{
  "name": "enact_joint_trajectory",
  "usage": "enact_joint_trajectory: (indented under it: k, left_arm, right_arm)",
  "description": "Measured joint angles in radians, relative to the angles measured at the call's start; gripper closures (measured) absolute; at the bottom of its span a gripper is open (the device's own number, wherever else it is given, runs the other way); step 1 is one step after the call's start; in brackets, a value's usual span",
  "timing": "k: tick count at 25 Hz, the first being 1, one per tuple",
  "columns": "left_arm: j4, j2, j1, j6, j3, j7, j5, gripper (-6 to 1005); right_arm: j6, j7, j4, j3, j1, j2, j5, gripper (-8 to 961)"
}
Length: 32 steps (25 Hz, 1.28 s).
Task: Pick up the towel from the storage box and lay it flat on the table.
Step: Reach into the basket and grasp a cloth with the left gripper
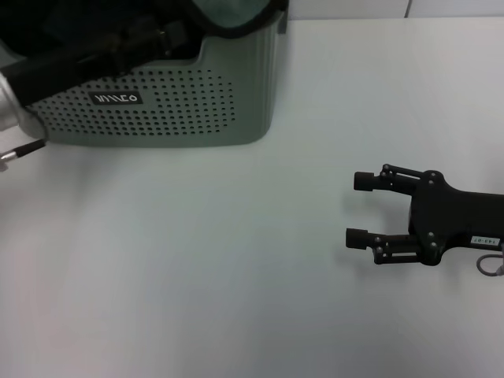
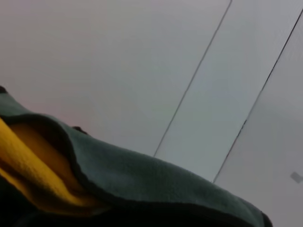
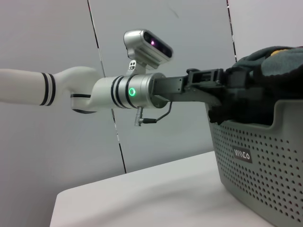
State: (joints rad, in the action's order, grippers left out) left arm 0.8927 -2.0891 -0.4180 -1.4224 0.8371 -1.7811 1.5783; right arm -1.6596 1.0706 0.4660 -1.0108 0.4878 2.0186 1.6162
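Head view, progress: the towel (image 1: 236,16) is not yet out; its grey-green fold with black edging bulges over the rim of the storage box (image 1: 157,102), which stands at the far left part of the table (image 1: 260,260).
Head view, left gripper (image 1: 169,35): reaching into the box top from the left edge side, among the cloth; whether its fingers are clenched on the towel cannot be told here.
Head view, right gripper (image 1: 360,209): low over the table toward the right edge, well apart from the box, fingers spread with nothing between them.
Head view, open room: a broad bare stretch of tabletop lies between the box and the near edge, and on toward the right; my judgement is that it offers ample room for laying the cloth flat.

Left wrist view, towel (image 2: 142,184): close up, grey-green face outermost, yellow face showing inside a fold, black stitched border along it. Own fingers not shown.

Right wrist view, left gripper (image 3: 222,87): at the box rim, buried in dark cloth heaped above the storage box (image 3: 255,161); grasp state hidden.
Right wrist view, remaining: lifting clear of the rim, carrying over, spreading out all seem left to do.
Right wrist view, edges: the table (image 3: 137,198) ends at a near corner beyond the box.
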Motion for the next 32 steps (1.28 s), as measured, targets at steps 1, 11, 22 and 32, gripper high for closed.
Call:
enact_joint_trajectory:
  k: [1, 11, 22, 32]
  left_arm:
    - [-0.008, 0.000, -0.011, -0.003, 0.000, 0.000, 0.000, 333]
    - [-0.020, 0.000, -0.054, -0.012, 0.021, -0.009, -0.034, 365]
    - [-0.079, 0.009, -0.106, -0.002, 0.015, -0.029, -0.042, 401]
    - [-0.162, 0.016, -0.138, -0.011, -0.009, 0.030, -0.092, 647]
  right_arm:
    - [0.000, -0.001, 0.000, 0.000, 0.000, 0.000, 0.000, 116]
    - [0.011, -0.015, 0.000, 0.000, -0.006, 0.001, -0.001, 122]
    - [0.030, -0.040, -0.018, 0.000, -0.006, 0.003, -0.001, 129]
    - [0.032, -0.065, -0.026, 0.000, -0.013, 0.000, -0.009, 135]
